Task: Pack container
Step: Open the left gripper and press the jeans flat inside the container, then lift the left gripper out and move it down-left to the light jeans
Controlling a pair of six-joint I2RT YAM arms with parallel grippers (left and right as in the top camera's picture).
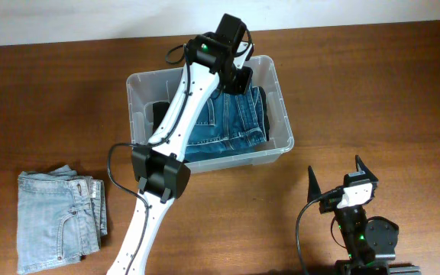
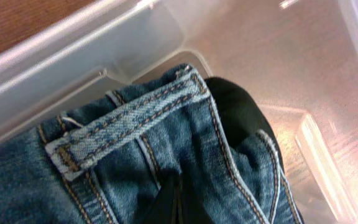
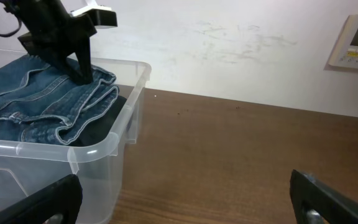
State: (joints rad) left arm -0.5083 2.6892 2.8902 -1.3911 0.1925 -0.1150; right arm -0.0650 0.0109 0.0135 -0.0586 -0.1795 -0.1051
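Left hand is down inside the container, walls on all sides of it, nearest the far right corner. Fingers are fully closed, tips together and resting on the folded dark blue jeans directly under the hand. Can't tell whether any denim is pinched between the tips; nothing looks lifted. In the left wrist view a waistband with a belt loop lies just ahead of the fingertips, and a black item shows under the jeans, ahead and to the right, against the clear container wall. Right hand is fully open and holding nothing, over the bare wooden table, well apart from the container. From its camera the container sits ahead and to the left, with my left hand planted on the jeans near their folded edge. A second, light blue pair of jeans lies folded on the table, well apart from both hands, outside the container on the left arm's side. A white wall panel is far ahead-right of the right hand.
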